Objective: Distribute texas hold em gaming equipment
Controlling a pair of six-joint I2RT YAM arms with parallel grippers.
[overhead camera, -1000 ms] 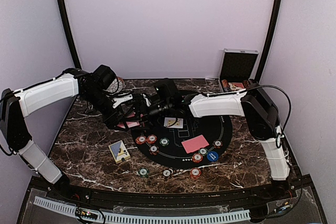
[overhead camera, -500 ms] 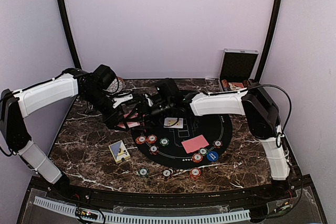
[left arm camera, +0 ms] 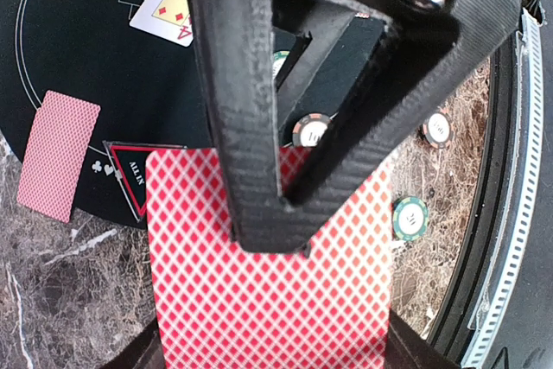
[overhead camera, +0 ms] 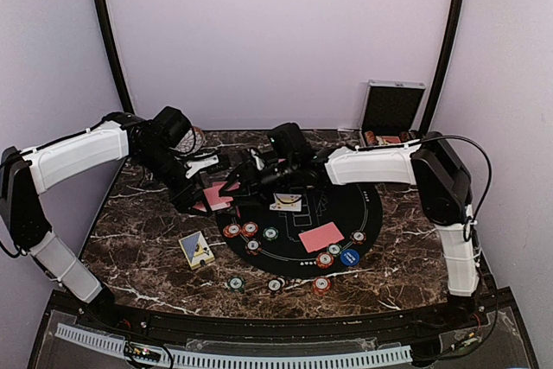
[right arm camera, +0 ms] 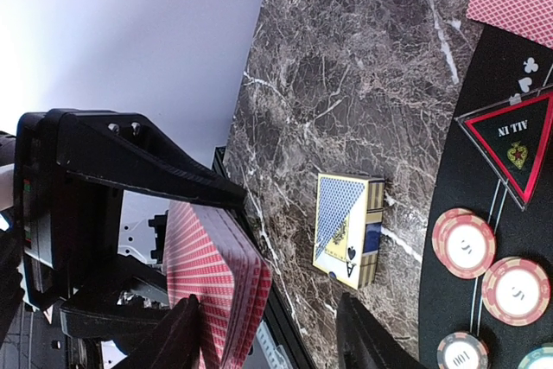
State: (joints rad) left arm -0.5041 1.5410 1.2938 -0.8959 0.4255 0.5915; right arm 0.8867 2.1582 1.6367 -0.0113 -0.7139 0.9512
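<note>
Plainly, the left fingers [left arm camera: 238, 127] are clamped on a deck of red-backed cards [left arm camera: 268, 300], holding it in the air over the far left part of the marble counter [overhead camera: 138, 213], just beside the rim of the black round mat [overhead camera: 363, 205]. The right fingers [right arm camera: 177, 339] stand apart, one of them right at the deck's free end and the other well clear of it (whether that finger actually touches a card cannot be told), and nothing is seen gripped between them. On the mat lie three face-down cards [overhead camera: 320, 237], one face-up card [overhead camera: 286, 202] and several chips [overhead camera: 250, 229] in red, green, white and blue near its front and left edges. Three more chips sit on the bare counter just in front of the mat. A blue and yellow card box [overhead camera: 196, 249] lies on the counter left of the mat, apart from everything else.
</note>
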